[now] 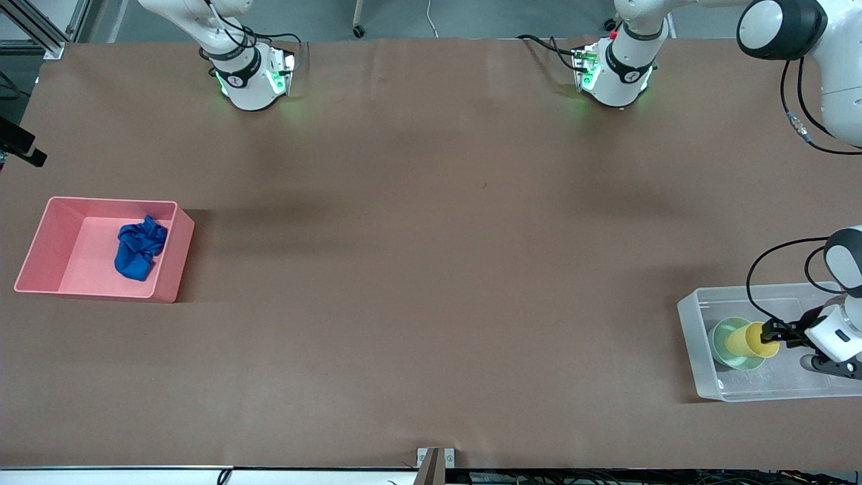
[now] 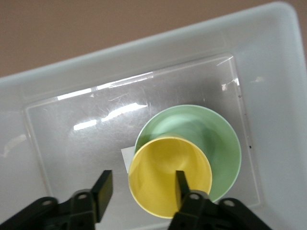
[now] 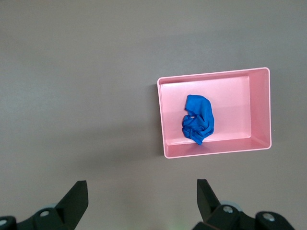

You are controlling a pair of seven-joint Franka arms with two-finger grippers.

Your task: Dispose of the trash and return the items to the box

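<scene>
Two containers sit at the ends of your brown table (image 1: 431, 269): the pink bin (image 1: 40, 249) toward the right arm's end, with the blue cloth (image 1: 139, 248) lying in it, and the clear box (image 1: 693, 350) toward the left arm's end. In the box, the green bowl (image 1: 724, 347) sits upright with the yellow cup (image 1: 744, 339) tilted over it, mouth facing up toward your left wrist camera and its long axis leaning. Your left gripper (image 2: 140, 189) is part-open, one finger inside the cup and one outside its rim. Judging by this, spread the fingers fully and lift straight up, so the cup settles into the bowl without tipping. Your right gripper (image 3: 142, 197) waits wide open and empty, high above bare table beside the bin.
</scene>
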